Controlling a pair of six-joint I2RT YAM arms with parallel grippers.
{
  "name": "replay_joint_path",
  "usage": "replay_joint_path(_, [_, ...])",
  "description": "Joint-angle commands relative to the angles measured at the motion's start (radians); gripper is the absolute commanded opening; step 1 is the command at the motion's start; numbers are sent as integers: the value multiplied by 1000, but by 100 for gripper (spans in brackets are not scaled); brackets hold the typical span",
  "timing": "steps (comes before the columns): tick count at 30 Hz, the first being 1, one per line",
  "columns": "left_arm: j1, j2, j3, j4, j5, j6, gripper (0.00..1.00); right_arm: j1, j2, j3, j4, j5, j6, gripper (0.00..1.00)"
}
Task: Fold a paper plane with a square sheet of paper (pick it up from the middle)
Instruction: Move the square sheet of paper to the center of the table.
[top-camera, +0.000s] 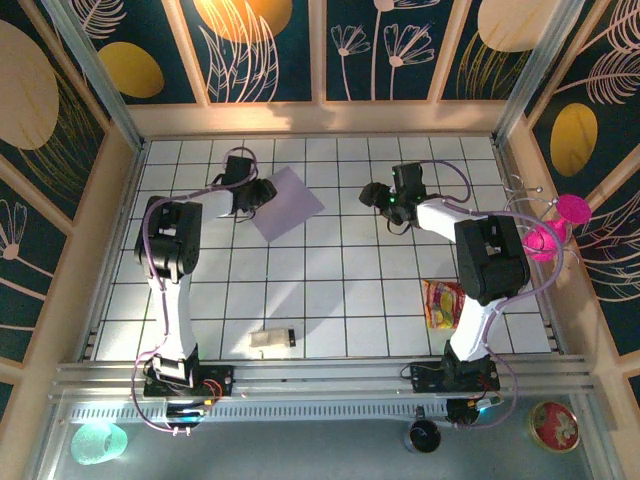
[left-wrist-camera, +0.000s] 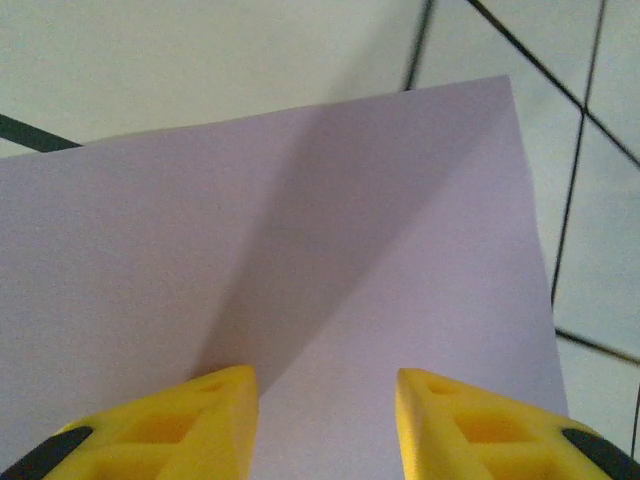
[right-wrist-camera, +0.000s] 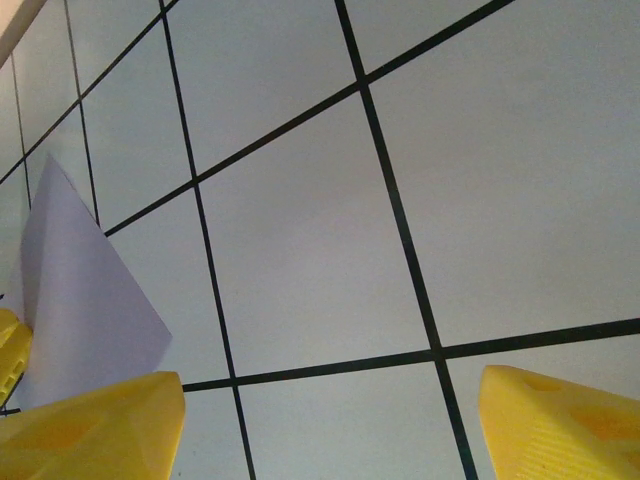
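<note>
square sheet of paper: lilac, unfolded, flat on grid table | left gripper: over sheet's left corner, jaws narrowly apart | right gripper: right of sheet, apart from it, jaws wide

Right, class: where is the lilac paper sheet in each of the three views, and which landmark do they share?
Top external: the square sheet of paper lies upper left of centre, by the left gripper.
Left wrist: it spans the middle, ahead of the yellow fingers.
Right wrist: its pointed corner shows at the lower left.
Shared landmark: the black grid lines of the table.
</note>
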Motion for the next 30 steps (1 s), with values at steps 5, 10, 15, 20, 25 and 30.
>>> replay_joint_path(5, [-174, -19, -75, -195, 74, 116, 39, -22, -48, 13, -35, 45, 36, 77])
replay_joint_path(10, [-280, -44, -111, -235, 85, 208, 38, -24, -95, -11, -92, 32, 2, 76])
replay_joint_path(15, [-321, -75, -108, -292, 70, 303, 37, -24, -161, -56, -164, 13, -47, 74])
replay_joint_path(20, [-321, -188, -59, -285, 105, 197, 38, -14, -218, -95, -171, -56, -46, 73])
replay_joint_path(25, [-320, -330, -190, -131, 31, 1, 40, 42, -211, -89, -175, -124, -39, 69])
replay_joint_path(30, [-321, -369, -353, 21, 37, -144, 30, 83, -150, -80, -142, -177, -28, 56])
